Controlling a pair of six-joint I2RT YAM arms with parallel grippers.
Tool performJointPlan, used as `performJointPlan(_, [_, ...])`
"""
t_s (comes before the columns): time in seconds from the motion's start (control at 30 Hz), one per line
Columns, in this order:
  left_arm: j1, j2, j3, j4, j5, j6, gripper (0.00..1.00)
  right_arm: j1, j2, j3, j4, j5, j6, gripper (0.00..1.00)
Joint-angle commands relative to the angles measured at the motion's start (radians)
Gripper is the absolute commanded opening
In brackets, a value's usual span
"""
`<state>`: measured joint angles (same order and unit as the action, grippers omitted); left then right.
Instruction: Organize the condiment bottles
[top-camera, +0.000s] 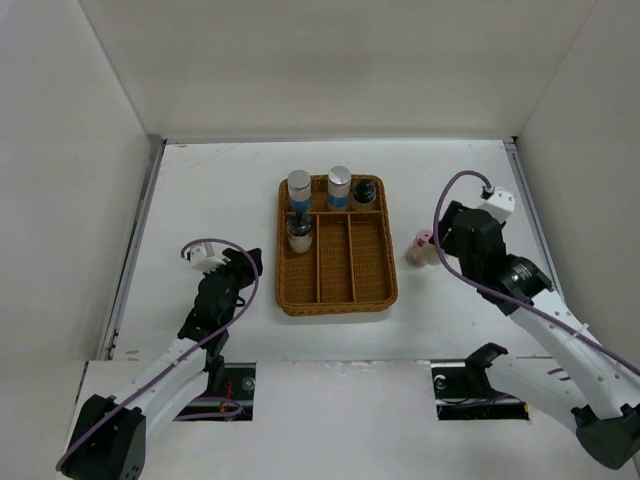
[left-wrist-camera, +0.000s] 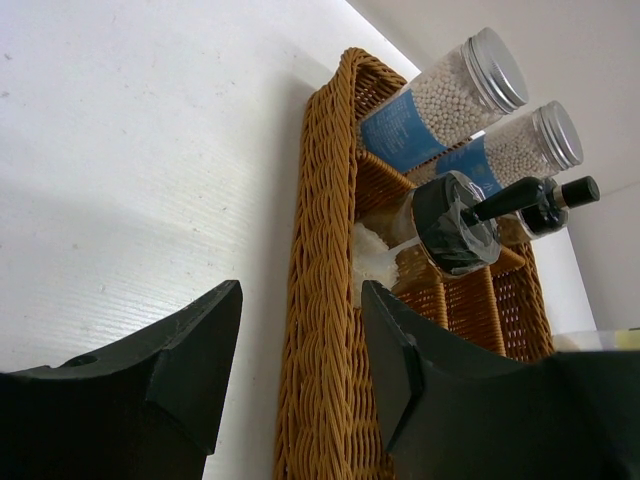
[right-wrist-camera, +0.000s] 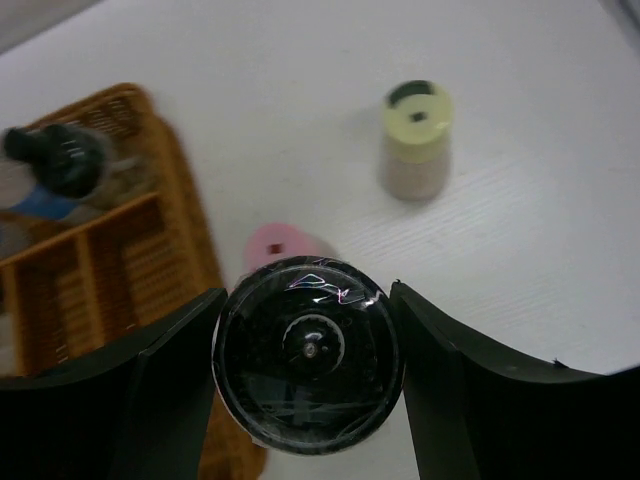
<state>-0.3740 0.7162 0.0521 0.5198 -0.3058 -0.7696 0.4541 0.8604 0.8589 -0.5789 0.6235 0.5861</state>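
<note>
The left gripper (left-wrist-camera: 300, 330) is seen nearest, its fingers held apart and empty, just beside the left wall of the wicker tray (left-wrist-camera: 320, 250). Along the tray's far end a blue-labelled bottle (top-camera: 299, 188), a second blue-labelled bottle (top-camera: 339, 185) and a dark-topped bottle (top-camera: 366, 192) are stood. A black-pourer bottle (top-camera: 298, 235) is placed nearer. Right of the tray, a black-lidded bottle (right-wrist-camera: 308, 355) is clamped in the right gripper (right-wrist-camera: 308, 350), with a pink-topped bottle (right-wrist-camera: 278, 243) just beyond and a yellow-topped shaker (right-wrist-camera: 417, 150) farther off.
</note>
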Motion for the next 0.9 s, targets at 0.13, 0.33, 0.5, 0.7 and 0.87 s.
performJointPlan(0.13, [0.008, -0.015, -0.021, 0.042, -0.006, 0.004, 0.49, 0.365, 0.124, 0.225, 0.068, 0.056, 0.093, 0.53])
performJointPlan(0.33, [0.025, -0.021, -0.021, 0.037, -0.01, 0.003, 0.48, 0.571, 0.353, 0.328, 0.306, 0.001, 0.072, 0.53])
performJointPlan(0.5, [0.037, -0.052, -0.024, 0.007, -0.03, 0.004, 0.48, 0.62, 0.564, 0.431, 0.438, -0.094, 0.026, 0.52])
performJointPlan(0.7, [0.039, -0.121, -0.024, -0.049, -0.049, 0.021, 0.48, 0.654, 0.761, 0.571, 0.458, -0.111, -0.049, 0.52])
performJointPlan(0.87, [0.028, -0.146, -0.026, -0.072, -0.073, 0.029, 0.48, 0.682, 0.851, 0.598, 0.456, -0.07, -0.092, 0.52])
